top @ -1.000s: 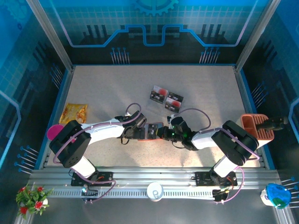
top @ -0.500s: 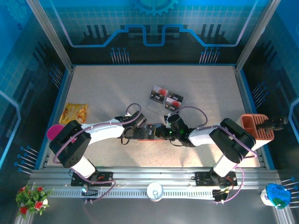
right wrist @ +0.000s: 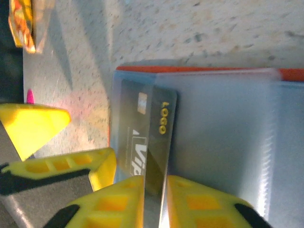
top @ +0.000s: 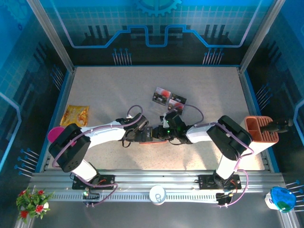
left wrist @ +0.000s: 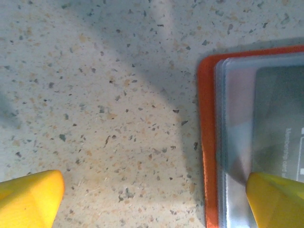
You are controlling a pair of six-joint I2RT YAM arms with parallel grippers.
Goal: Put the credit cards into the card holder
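Our wide-open left gripper (left wrist: 152,199) rests on the orange-red folding card holder (left wrist: 207,142), likely to steady it. Our right gripper (right wrist: 156,183) has its jaws around the dark plastic credit card (right wrist: 142,137), which sits partly inside a pocket. We cannot tell whether they grip it.

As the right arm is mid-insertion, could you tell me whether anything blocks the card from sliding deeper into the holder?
Nothing visible does. The card lies between the fingers of the right tool, partly under the clear pocket of the holder. The left tool presses the holder's edge ahead of the card.
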